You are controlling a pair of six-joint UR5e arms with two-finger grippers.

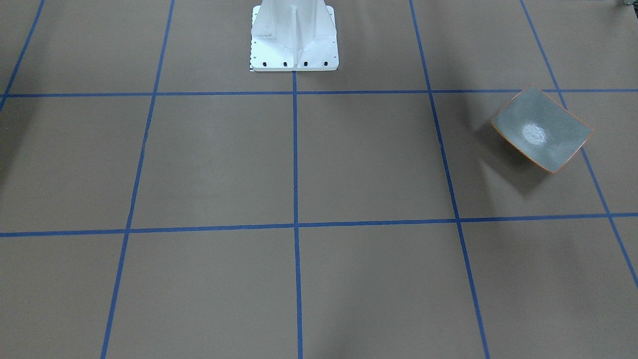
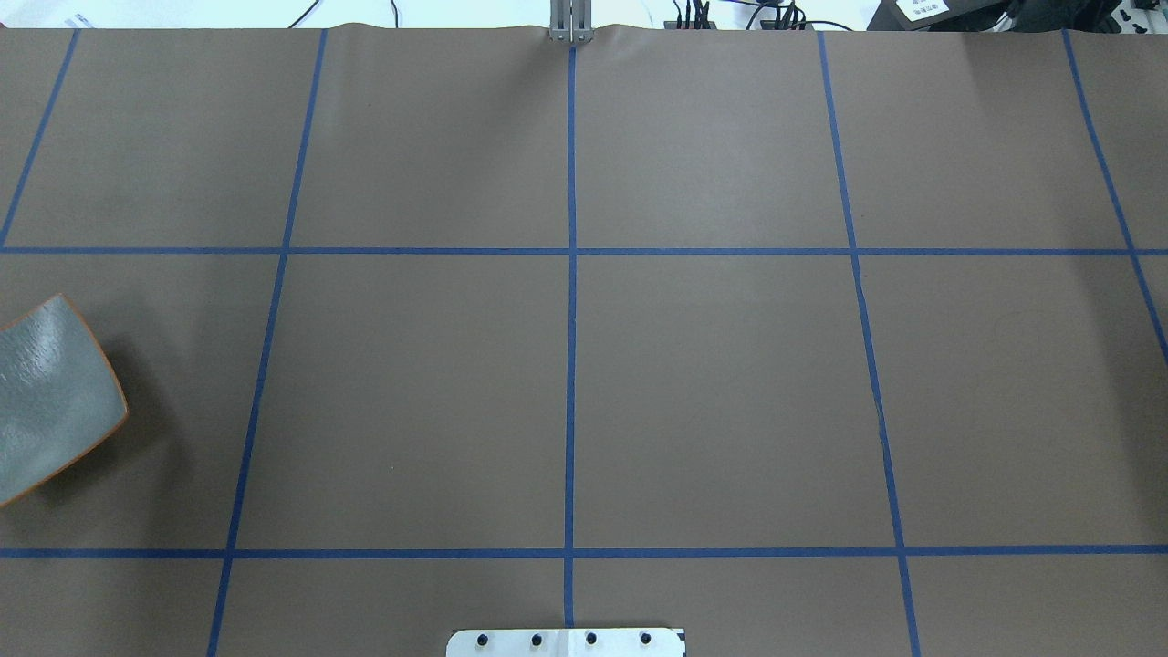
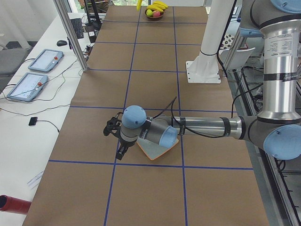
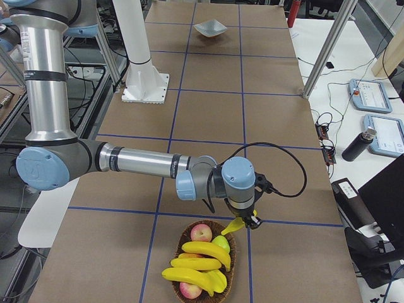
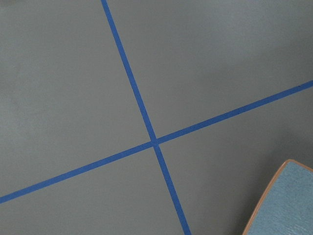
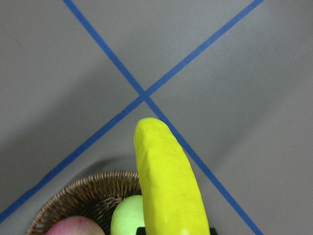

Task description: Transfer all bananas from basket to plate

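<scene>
Banana 1 of 4 [image 4: 233, 227] hangs just above its basket in a 2-armed robot's grip, with the plate waiting at the other end of the table.

Nearest the side camera, the wicker basket [image 6: 83, 198] holds 3 yellow bananas [image 4: 203, 250] among apples [image 4: 201, 233]. At its rim, the right gripper [image 4: 250, 221] is clamped on one end of the greener banana. The carry looks barely begun, and the next move calls for a long haul down the table or a handover. The plate [image 1: 542, 128] sits empty well apart at the far end. The left gripper [image 3: 121, 151] hovers just beside it, and its jaws cannot be judged. Brown paper taped into blue squares covers the table [image 2: 712, 392]. A white pedestal [image 1: 294, 35] stands midway, and control tablets [image 4: 372, 95] lie on side benches.
</scene>
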